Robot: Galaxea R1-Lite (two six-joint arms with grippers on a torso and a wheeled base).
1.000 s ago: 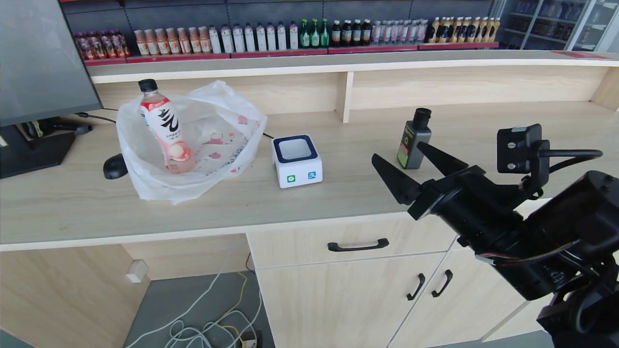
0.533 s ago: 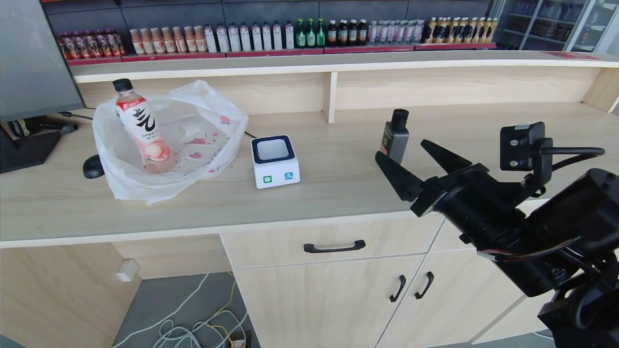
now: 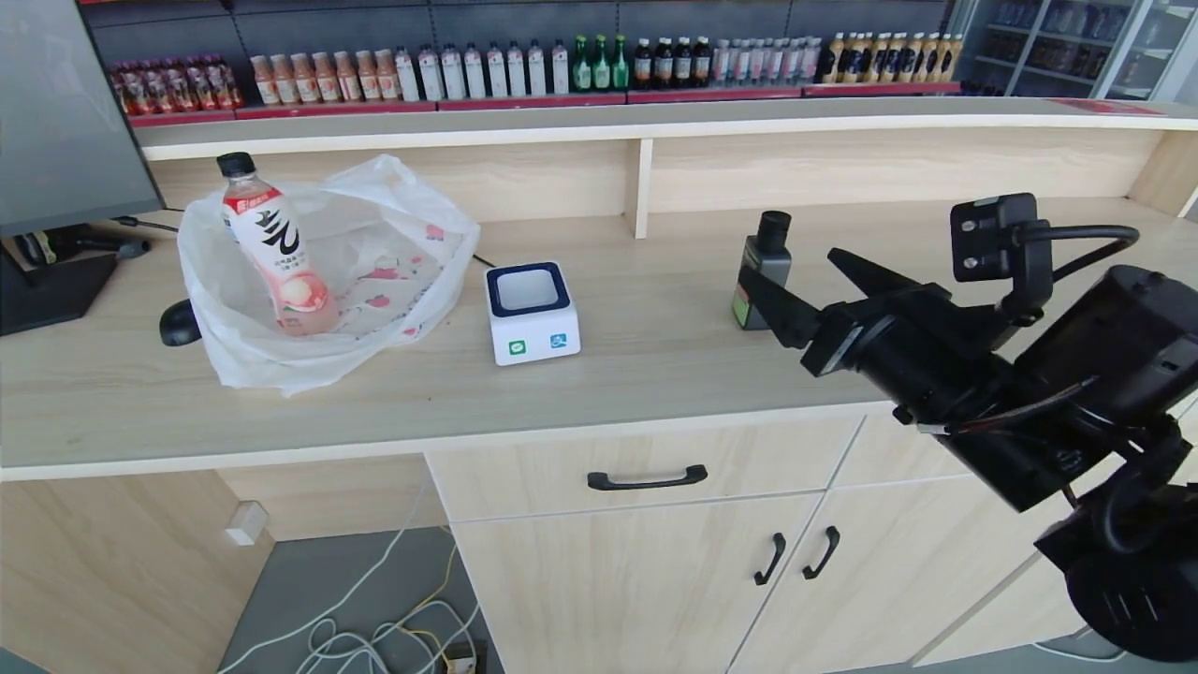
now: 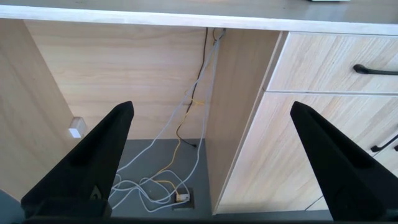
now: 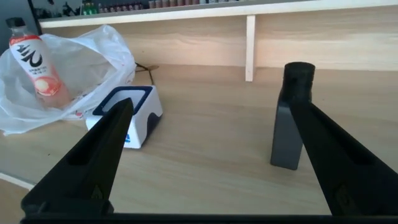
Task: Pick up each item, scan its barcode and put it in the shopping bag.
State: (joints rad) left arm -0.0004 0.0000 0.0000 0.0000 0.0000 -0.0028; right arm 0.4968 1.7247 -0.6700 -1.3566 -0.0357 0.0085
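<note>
Hovering: right gripper (image 3: 788,264) spread wide, empty, beside dark bottle (image 3: 764,256) at scanner's (image 3: 532,314) 3 o'clock.
Risk: a finger clipping the tall, narrow bottle could topple it.

dark bottle (image 3: 766,251) partly behind right hand (image 3: 786,262), mouse (image 3: 176,323) half behind shopping bag (image 3: 281,360) — monitor (image 3: 65,112) cropped

Matt wood counter (image 3: 655,374), plastic shopping bag (image 3: 245,360)

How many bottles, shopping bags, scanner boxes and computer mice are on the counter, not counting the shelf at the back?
shopping bag: 1
bottles: 2, the peach drink bottle in the bag and the dark grey bottle outside it
scanner box: 1
mouse: 1
Total: 5
</note>
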